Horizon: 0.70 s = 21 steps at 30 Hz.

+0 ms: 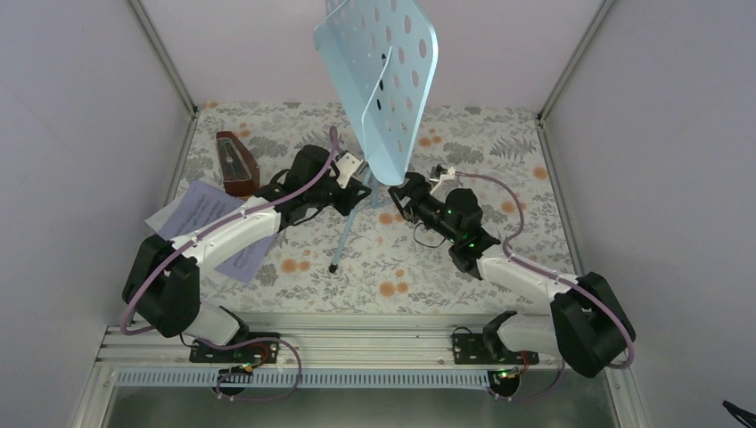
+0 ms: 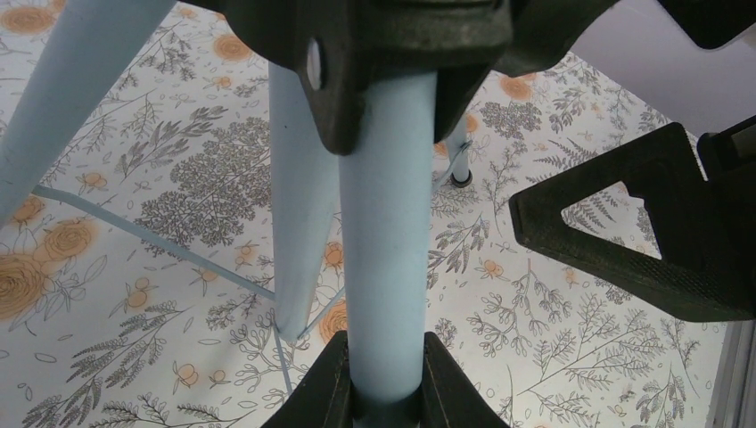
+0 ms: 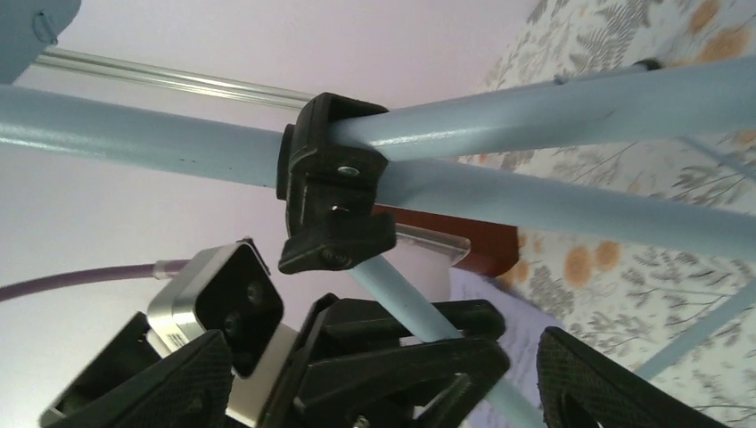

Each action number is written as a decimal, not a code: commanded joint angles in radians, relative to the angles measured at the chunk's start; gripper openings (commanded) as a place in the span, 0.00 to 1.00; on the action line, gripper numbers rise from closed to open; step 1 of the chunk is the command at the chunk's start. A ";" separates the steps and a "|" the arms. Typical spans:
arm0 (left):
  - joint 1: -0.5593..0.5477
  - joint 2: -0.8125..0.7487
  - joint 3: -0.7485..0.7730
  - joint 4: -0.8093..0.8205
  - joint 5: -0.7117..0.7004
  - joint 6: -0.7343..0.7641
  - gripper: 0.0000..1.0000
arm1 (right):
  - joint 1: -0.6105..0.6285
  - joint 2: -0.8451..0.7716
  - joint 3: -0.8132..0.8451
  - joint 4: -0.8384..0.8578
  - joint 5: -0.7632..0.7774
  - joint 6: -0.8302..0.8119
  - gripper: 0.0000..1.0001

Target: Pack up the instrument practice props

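The pale-blue perforated music stand [image 1: 379,80] stands upright at the table's middle back, tripod legs [image 1: 343,241] spread. My left gripper [image 1: 355,185] is shut on one of its legs [image 2: 383,250], with the jaws pressed on both sides at the bottom of the left wrist view [image 2: 385,361]. My right gripper [image 1: 408,198] is open just right of the pole, beside the black leg hub [image 3: 334,192], and holds nothing. The reddish-brown metronome [image 1: 236,165] stands at the back left. White and lilac sheet-music pages [image 1: 201,209] lie flat under the left arm.
Pale enclosure walls [image 1: 89,134] close in the left, back and right sides. A floral cloth [image 1: 464,267] covers the table. A metal rail [image 1: 374,343] holding the arm bases runs along the near edge. One stand leg ends at a black foot [image 1: 333,267].
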 commanded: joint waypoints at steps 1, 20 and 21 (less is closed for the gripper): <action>-0.004 0.009 0.019 -0.007 -0.021 0.019 0.02 | -0.006 0.045 0.049 0.109 -0.044 0.172 0.79; -0.005 0.006 0.021 -0.009 -0.014 0.016 0.02 | -0.009 0.132 0.132 0.102 0.025 0.197 0.53; -0.005 0.006 0.022 -0.009 -0.014 0.015 0.02 | -0.009 0.136 0.134 0.103 0.027 0.197 0.51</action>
